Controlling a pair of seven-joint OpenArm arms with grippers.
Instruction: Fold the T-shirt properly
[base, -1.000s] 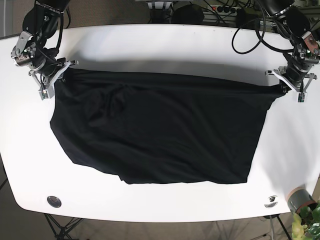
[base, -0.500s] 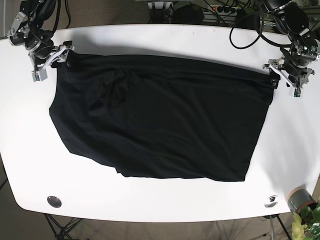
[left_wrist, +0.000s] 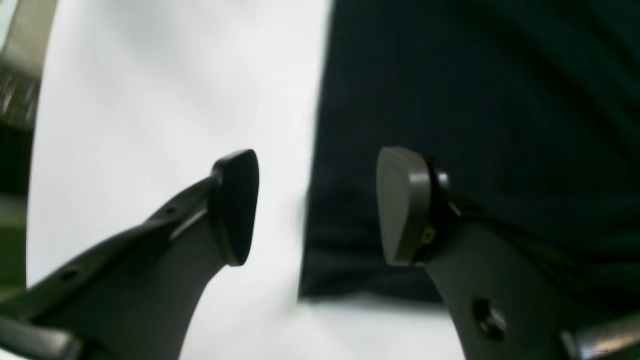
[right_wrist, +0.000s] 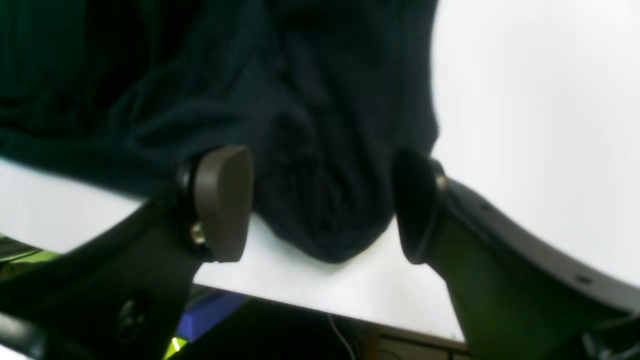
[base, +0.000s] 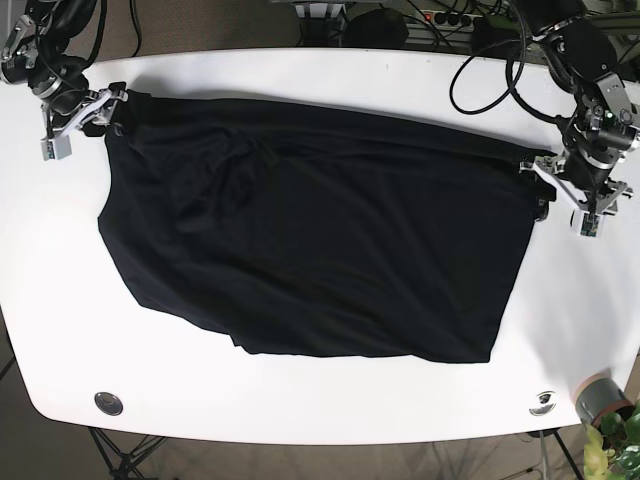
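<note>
**Shirt flat on table, both grippers spread at its far corners**

The black T-shirt lies spread over the middle of the white table, reaching from about 9 o'clock to 3 o'clock, with its far edge near 12 o'clock. Its near edge runs unevenly, slanting up toward 8 o'clock. Creases gather in the cloth near 11 o'clock.

The right gripper sits at roughly 10 o'clock, at the shirt's far corner. In the right wrist view its jaws stand apart, the right gripper straddling a bunched, rounded corner of cloth that lies on the table close to the table edge. No contact between pads and cloth is evident.

The left gripper sits at about 3 o'clock beside the opposite corner. In the left wrist view the left gripper is likewise spread, with the shirt's edge lying flat beneath the gap.

A small grey container stands at 5 o'clock off the table corner, beside green leaves; its contents cannot be made out.
</note>
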